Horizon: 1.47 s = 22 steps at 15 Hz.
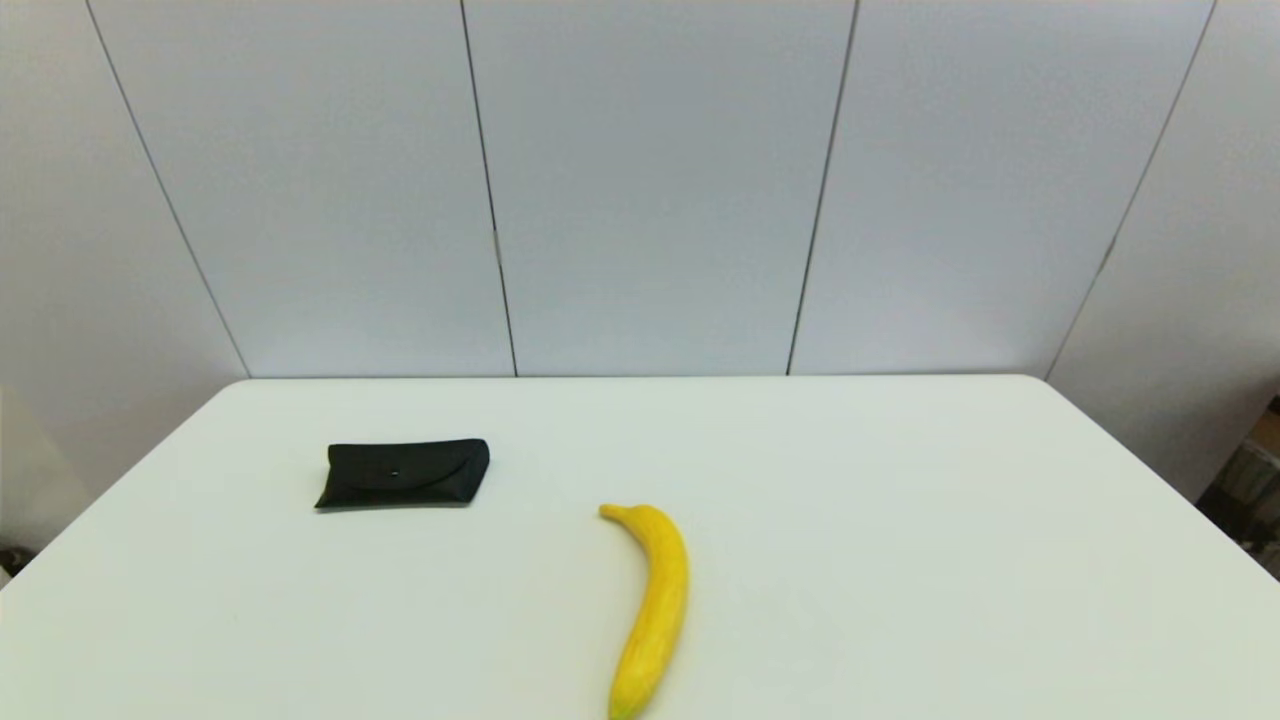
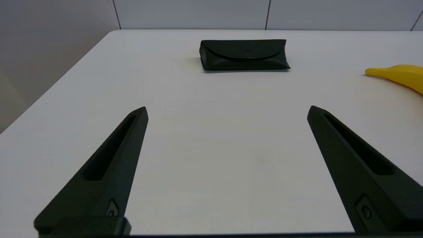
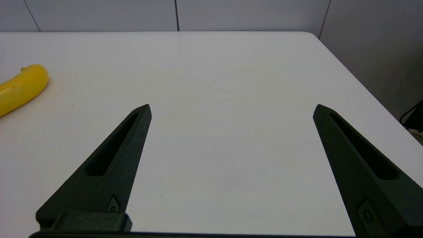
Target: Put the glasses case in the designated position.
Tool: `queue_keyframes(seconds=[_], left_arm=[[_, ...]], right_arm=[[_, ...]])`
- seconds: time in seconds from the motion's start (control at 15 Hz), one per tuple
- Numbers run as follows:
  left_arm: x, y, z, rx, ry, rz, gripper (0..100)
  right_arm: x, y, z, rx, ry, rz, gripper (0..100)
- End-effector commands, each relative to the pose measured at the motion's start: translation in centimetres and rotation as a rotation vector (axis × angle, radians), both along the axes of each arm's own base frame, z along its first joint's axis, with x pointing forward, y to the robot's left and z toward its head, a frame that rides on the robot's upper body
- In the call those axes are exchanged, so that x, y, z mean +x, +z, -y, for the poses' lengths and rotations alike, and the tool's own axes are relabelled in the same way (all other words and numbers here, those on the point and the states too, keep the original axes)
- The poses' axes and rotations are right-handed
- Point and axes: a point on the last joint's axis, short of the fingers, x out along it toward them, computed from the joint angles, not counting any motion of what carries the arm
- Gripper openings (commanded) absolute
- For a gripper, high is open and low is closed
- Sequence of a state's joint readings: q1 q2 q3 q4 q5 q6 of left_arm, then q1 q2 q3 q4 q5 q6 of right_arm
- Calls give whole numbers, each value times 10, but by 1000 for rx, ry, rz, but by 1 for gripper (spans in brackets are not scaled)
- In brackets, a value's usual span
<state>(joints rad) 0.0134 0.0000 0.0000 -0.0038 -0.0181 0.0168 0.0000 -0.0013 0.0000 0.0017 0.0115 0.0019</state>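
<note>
Two objects on the white table (image 1: pixel 900 520): the glasses case (image 1: pixel 403 474) and a banana (image 1: pixel 652 607). Head view: case sits left of centre in the frame, lying flat, long side across the picture, curved flap and small silver snap facing up. Banana lies lower and to the right of it, near the frame's bottom centre, stem end toward the upper left, well apart from the case. Neither arm shows in the head view.

Left wrist view: left gripper (image 2: pixel 227 110) hangs over bare tabletop, fingers spread wide, nothing between them. Case (image 2: pixel 244 55) lies beyond the fingertips in the upper centre of that frame, not touched. Banana tip (image 2: pixel 398 76) enters at the right edge.

Right wrist view: right gripper (image 3: pixel 232 109) likewise spread wide and empty, over plain white table. Banana end (image 3: pixel 20 88) shows at the left edge of the frame, apart from the fingers. Case not seen here.

Grey panelled wall (image 1: pixel 650 180) behind the table's far edge.
</note>
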Motion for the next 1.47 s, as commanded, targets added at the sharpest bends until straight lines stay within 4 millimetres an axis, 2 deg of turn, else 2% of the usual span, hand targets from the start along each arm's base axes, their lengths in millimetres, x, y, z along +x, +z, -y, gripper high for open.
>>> queue_keyframes(seconds=[0.07, 0.47, 0.67, 0.73, 0.8, 1.07, 1.33, 1.47], left_arm=[[0, 0, 0, -1, 0, -1, 100], [1, 4, 0, 11, 0, -10, 100], [8, 37, 0, 29, 2, -4, 100], [15, 55, 0, 45, 0, 6, 100], [20, 65, 0, 54, -1, 15, 100], [66, 111, -1, 75, -7, 11, 100], [130, 140, 6, 93, -73, -20, 100], [158, 147, 14, 96, -128, -53, 100]], right_arm=[[0, 0, 0, 0, 1, -1, 100], [0, 0, 0, 0, 1, -1, 100], [0, 0, 0, 0, 1, -1, 100], [0, 0, 0, 0, 1, -1, 100], [0, 0, 0, 0, 1, -1, 100], [0, 0, 0, 0, 1, -1, 100], [0, 0, 0, 0, 1, -1, 100], [0, 0, 0, 0, 1, -1, 100]])
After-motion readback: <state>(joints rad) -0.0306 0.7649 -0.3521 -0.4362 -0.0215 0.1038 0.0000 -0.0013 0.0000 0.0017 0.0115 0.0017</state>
